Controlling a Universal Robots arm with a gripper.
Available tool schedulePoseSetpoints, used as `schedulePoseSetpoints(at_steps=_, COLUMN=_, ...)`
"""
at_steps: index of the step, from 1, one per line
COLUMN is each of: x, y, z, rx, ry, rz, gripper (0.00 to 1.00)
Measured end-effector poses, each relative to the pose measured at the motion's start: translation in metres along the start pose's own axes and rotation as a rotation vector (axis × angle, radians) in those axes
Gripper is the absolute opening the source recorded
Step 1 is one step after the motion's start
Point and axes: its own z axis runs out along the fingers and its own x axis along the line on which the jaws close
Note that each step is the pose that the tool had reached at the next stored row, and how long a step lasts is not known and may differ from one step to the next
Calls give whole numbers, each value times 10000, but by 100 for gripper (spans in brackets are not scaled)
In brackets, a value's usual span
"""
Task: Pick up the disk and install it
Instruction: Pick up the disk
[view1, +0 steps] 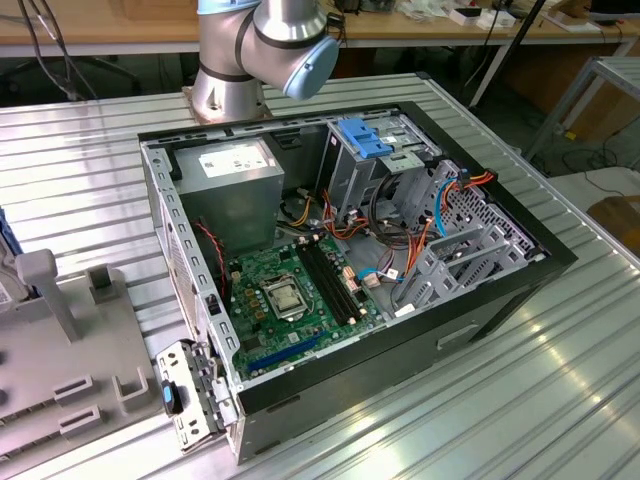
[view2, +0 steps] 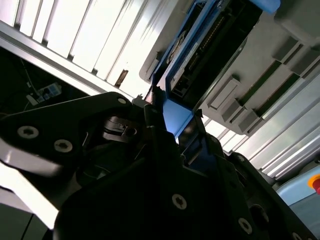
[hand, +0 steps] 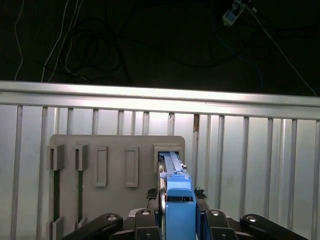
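One disk (hand: 179, 197) stands on edge in a slot of the grey rack (hand: 115, 150), with the hand (hand: 176, 194) clamped on its sides (contact looks flush in both wrist views). Grasp made. Disk not yet lifted from rack; install into computer case (view1: 500, 290), right beside rack, not done.

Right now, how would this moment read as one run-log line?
stage: pick | gripper: at grey holder, jaws shut on disk | disk: on edge in holder slot | computer case: open
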Motion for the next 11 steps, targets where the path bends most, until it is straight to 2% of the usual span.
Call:
schedulePoseSetpoints(at_steps=2, x=-1, y=1, z=-77, rx=2, ry=2, rz=1, gripper=37)
schedulePoseSetpoints(at_steps=7, x=-3, y=2, z=-218, rx=2, ry=2, rz=1, gripper=37)
schedulePoseSetpoints(at_steps=9, x=-4, y=3, z=-319, rx=1, ry=2, rz=1, gripper=37)
schedulePoseSetpoints(at_steps=11, x=-5, y=4, z=-390, rx=1, ry=2, rz=1, gripper=37)
